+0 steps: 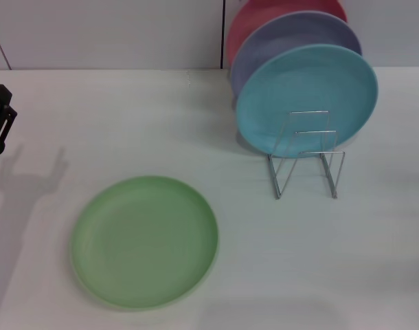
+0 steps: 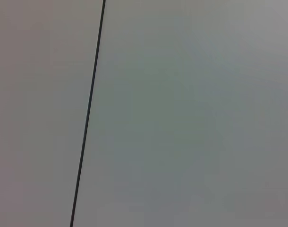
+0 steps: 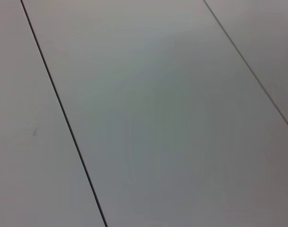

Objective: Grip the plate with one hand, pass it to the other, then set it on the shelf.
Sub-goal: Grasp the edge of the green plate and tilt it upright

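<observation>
The light green plate [image 1: 145,240] lies flat on the white table [image 1: 93,117], front left of centre. The silver wire shelf [image 1: 307,163] stands at the right, its front loops bare. My left gripper [image 1: 1,118] shows only as a black part at the far left edge of the head view, raised and well apart from the plate. My right gripper is out of view. Both wrist views show only plain pale panels with dark seams.
A turquoise-blue plate [image 1: 307,96], a lavender plate [image 1: 281,42] and a red plate [image 1: 257,17] stand upright in the back slots of the shelf. A pale wall with a dark seam [image 1: 222,34] rises behind the table.
</observation>
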You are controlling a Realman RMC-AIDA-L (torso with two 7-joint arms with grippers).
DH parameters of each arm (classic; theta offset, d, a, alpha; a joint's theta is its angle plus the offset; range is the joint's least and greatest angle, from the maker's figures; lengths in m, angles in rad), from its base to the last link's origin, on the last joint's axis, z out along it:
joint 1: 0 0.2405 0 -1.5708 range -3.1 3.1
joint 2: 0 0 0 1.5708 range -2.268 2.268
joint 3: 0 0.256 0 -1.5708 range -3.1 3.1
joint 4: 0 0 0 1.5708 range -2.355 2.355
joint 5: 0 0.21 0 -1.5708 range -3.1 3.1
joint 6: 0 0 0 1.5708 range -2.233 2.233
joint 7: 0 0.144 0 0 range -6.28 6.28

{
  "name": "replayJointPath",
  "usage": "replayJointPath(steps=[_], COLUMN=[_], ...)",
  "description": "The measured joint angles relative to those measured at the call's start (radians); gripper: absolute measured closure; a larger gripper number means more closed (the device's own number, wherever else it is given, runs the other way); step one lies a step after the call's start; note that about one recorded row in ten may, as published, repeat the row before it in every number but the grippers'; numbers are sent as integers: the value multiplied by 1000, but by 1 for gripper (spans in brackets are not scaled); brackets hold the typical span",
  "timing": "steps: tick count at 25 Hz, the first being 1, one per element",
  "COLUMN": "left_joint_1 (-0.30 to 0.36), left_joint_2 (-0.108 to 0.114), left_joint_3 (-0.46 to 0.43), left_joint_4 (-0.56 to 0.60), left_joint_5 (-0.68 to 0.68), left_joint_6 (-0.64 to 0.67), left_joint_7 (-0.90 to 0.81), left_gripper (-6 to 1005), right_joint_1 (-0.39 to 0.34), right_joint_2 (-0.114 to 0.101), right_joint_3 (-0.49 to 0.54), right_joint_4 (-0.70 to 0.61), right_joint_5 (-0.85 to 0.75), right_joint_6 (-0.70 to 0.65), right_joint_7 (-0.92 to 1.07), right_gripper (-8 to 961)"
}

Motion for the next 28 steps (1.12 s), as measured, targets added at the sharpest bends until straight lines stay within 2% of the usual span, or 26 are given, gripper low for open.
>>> replayJointPath(steps=[12,15,17,18,19,20,21,22,24,25,26,28], left_joint_1=[-12,-29,-50,-64,-64,-73,-73,-83,-83,-92,-129,-156], left_joint_2=[1,8,24,44,44,59,59,78,78,90,114,128], left_joint_3=[0,0,1,3,3,3,3,2,2,0,-15,-30], left_joint_4=[1,-9,-22,-41,-41,-58,-58,-81,-81,-92,-103,-110], left_joint_5=[0,4,6,6,6,7,7,7,7,8,8,8], left_joint_6=[-10,-61,-127,-185,-185,-223,-223,-278,-278,-309,-411,-497], left_joint_7=[1,-12,-50,-84,-84,-96,-96,-99,-99,-98,-101,-102], left_gripper=[194,196,198,199,199,200,201,201,203,203,204,205], right_joint_1=[-3,-8,-9,-13,-13,-17,-17,-18,-19,-19,-19,-20], right_joint_2=[2,2,2,2,2,2,2,2,1,1,1,0], right_joint_3=[0,0,0,0,0,0,0,0,0,0,0,0], right_joint_4=[0,0,0,0,0,0,0,0,0,0,0,0], right_joint_5=[0,0,0,0,0,0,0,0,0,0,0,0], right_joint_6=[6,6,6,2,2,1,1,1,3,4,4,4], right_joint_7=[3,14,14,15,15,15,15,15,15,15,15,15], right_gripper=[245,245,245,245,245,245,245,245,244,244,244,244])
